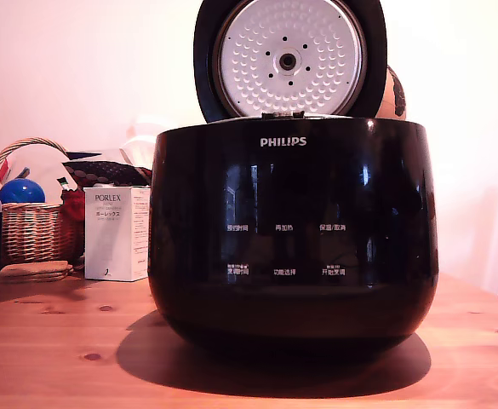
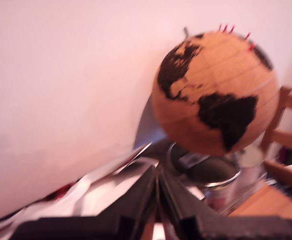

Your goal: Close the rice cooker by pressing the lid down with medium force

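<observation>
- Rice cooker (image 1: 293, 230) at centre of wooden table (image 1: 53, 341), PHILIPS lettering facing exterior camera.
- Lid (image 1: 289, 58) raised upright behind the pot, dimpled inner plate facing forward.
- Gripper (image 2: 158, 200) fingers (image 2: 136, 202) pressed together, nothing held; cork globe (image 2: 215, 92) beyond them.

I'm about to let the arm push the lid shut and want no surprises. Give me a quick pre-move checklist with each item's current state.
1. Lid open and upright behind the rice cooker: ok, still to be closed.
2. Cooker sits flat on the wooden table: ok.
3. Nothing lying across the cooker's rim: cannot tell, the exterior view looks from the front, below rim level.
4. Hand empty, fingers together: ok in the wrist view.
5. Hand touching the lid: no; the wrist view shows a cork globe and wall, not the lid.
6. White box and basket stand apart from the cooker: ok.
</observation>
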{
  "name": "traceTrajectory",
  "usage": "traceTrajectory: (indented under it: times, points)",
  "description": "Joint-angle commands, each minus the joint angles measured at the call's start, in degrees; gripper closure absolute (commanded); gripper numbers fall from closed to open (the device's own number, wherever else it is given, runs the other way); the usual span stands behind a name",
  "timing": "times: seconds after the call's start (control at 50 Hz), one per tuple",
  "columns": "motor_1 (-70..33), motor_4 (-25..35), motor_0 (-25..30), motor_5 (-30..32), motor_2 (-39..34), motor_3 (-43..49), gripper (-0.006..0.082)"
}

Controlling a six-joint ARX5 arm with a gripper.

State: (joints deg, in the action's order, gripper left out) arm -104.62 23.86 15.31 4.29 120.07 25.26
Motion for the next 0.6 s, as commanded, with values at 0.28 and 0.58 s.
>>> traceTrajectory:
  times: [0.28, 0.58]
  points:
    - [-12.46, 7.28, 3.52, -5.46, 12.85, 0.66, 0.0789]
    - [-18.64, 10.99, 6.75, -7.43, 18.12, 2.29, 0.0789]
